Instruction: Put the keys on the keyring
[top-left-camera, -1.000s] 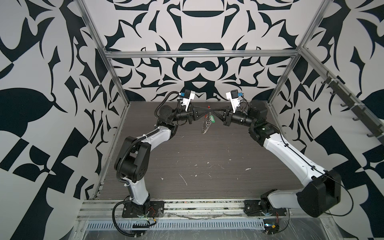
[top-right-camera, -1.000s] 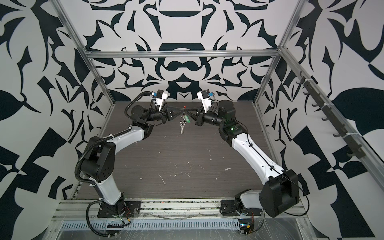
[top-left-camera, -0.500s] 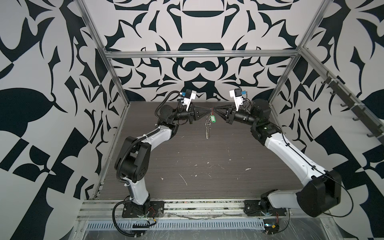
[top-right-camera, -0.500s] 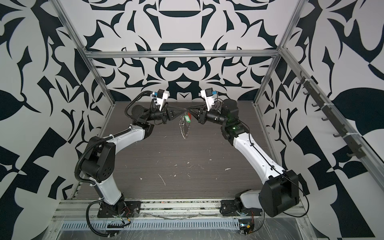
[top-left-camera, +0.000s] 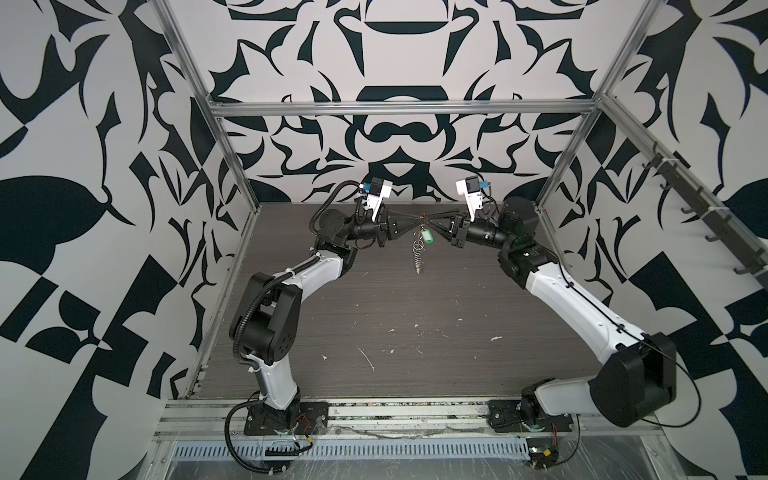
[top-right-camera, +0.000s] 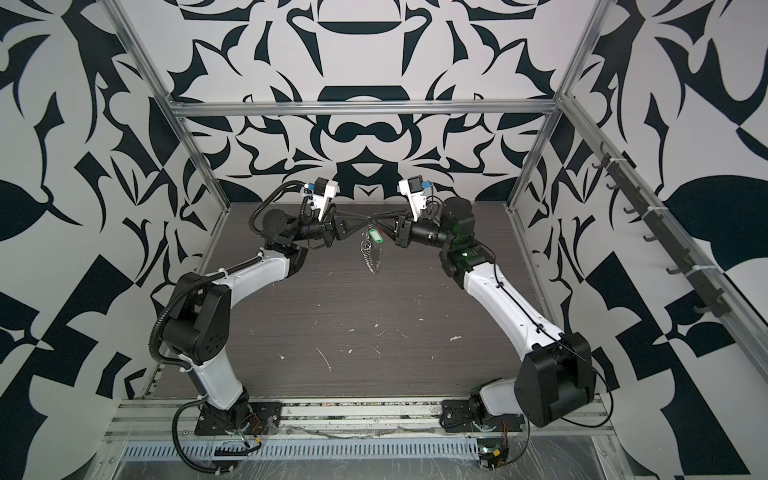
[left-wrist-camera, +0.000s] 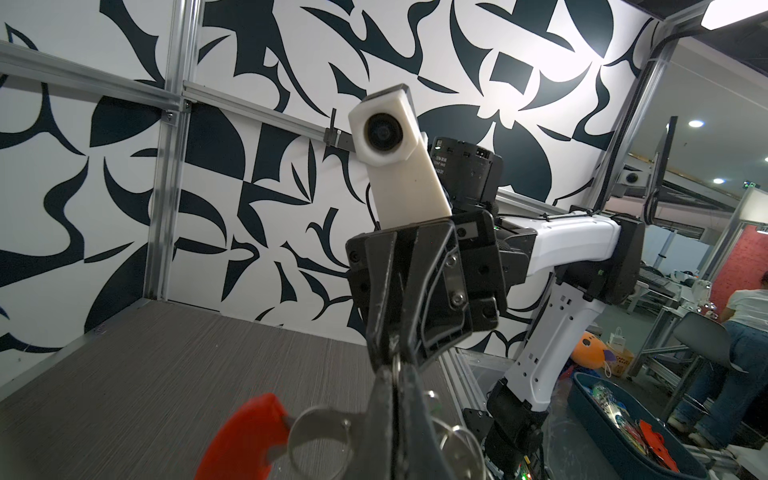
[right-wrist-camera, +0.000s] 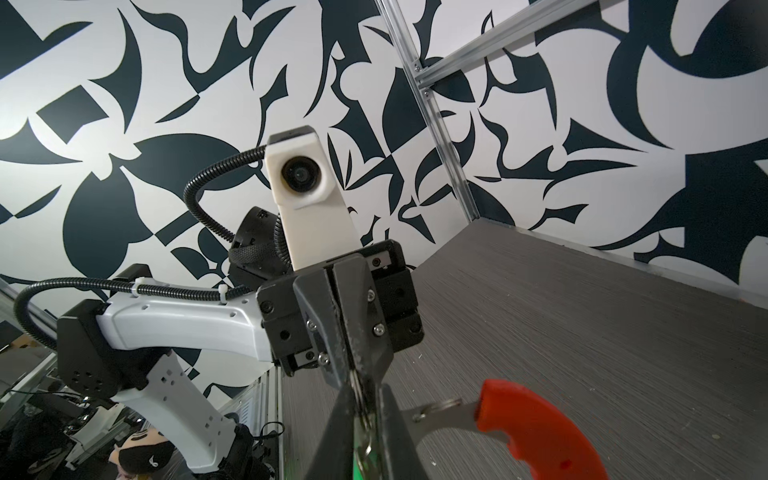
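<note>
The left gripper (top-left-camera: 417, 217), raised over the rear of the bench (top-left-camera: 415, 324), has its jaws pressed together on the keyring (top-left-camera: 418, 254) beside its red segment (left-wrist-camera: 245, 440). The keys (top-left-camera: 427, 237) hang as a green tag just right of the dangling rings. The right gripper (top-left-camera: 431, 217) has its jaws a slit apart around the tag's small ring; whether they grip cannot be told. Step judged: threading. Next move: confirm the ring is seated, then withdraw gently.

left arm (top-left-camera: 316, 270), right arm (top-left-camera: 573, 303), jaws tip-to-tip
</note>
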